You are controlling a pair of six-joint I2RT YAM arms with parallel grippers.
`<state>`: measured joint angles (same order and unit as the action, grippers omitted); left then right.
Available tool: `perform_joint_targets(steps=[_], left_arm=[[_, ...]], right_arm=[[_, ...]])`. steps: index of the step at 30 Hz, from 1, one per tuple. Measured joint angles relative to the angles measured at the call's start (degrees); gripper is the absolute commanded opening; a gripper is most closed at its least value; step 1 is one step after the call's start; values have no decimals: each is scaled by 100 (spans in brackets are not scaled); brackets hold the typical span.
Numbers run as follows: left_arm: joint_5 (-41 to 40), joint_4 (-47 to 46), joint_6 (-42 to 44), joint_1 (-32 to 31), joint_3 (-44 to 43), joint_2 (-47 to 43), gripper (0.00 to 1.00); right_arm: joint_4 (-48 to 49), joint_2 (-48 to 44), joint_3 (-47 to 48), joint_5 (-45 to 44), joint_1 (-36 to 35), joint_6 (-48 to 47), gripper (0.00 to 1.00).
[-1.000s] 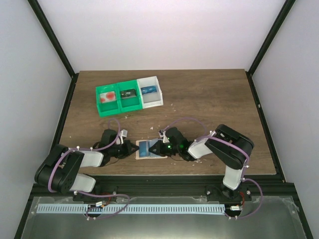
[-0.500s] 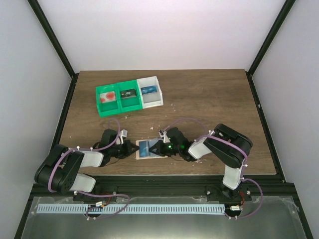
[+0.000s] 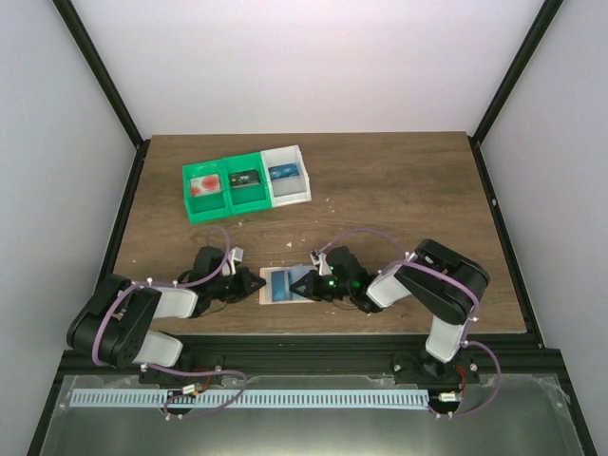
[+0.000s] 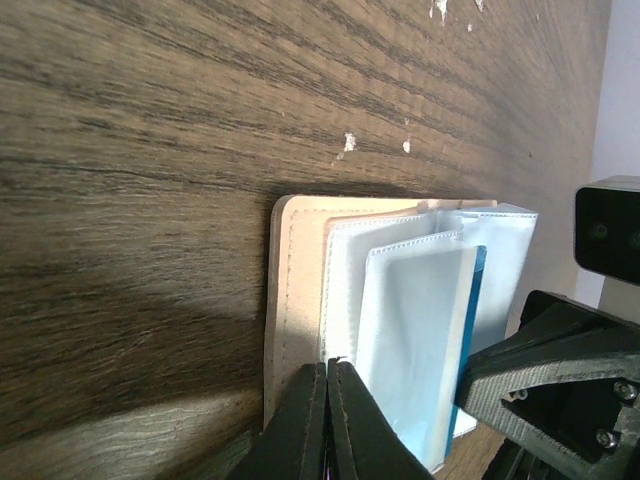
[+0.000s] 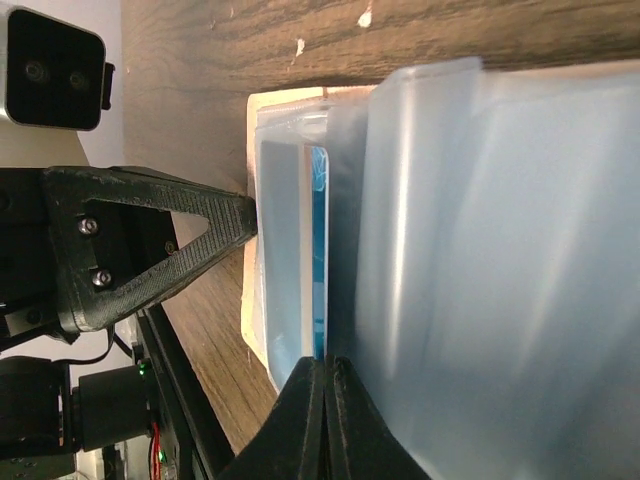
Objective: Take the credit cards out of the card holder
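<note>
The card holder (image 3: 277, 286), tan with grey-blue pocket panels, lies flat near the table's front edge between my two grippers. My left gripper (image 3: 256, 285) is shut, and its tips (image 4: 328, 366) rest on the holder's tan border (image 4: 295, 290). My right gripper (image 3: 307, 284) faces it from the right, shut on the thin edge of a blue credit card (image 5: 319, 250) that sticks out of a pocket (image 5: 285, 260). That card shows as a blue strip (image 4: 468, 330) in the left wrist view. Other credit cards lie in the trays: a red and white one (image 3: 204, 185), a dark one (image 3: 246, 179) and a blue one (image 3: 282, 173).
Two green trays (image 3: 226, 204) and a white tray (image 3: 296, 193) stand in a row at the back left. Small pale crumbs (image 4: 347, 143) dot the wood. The black frame rail (image 3: 304, 344) runs along the front edge, close behind both wrists.
My right gripper closed its small gap on the blue card's edge and drew back a little to the right. The left gripper and the holder stayed in place.
</note>
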<state>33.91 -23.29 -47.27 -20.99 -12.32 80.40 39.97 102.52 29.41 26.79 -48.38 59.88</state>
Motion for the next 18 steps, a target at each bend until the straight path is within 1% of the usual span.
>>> perform_joint_targets(steps=[9, 18], left_arm=[[-2, 20, 79, 0, -11, 7, 4], [0, 42, 109, -4, -39, 28, 5]], right_arm=[[-179, -629, -354, -68, 179, -85, 1], [-227, -660, -365, 22, 260, -131, 1]])
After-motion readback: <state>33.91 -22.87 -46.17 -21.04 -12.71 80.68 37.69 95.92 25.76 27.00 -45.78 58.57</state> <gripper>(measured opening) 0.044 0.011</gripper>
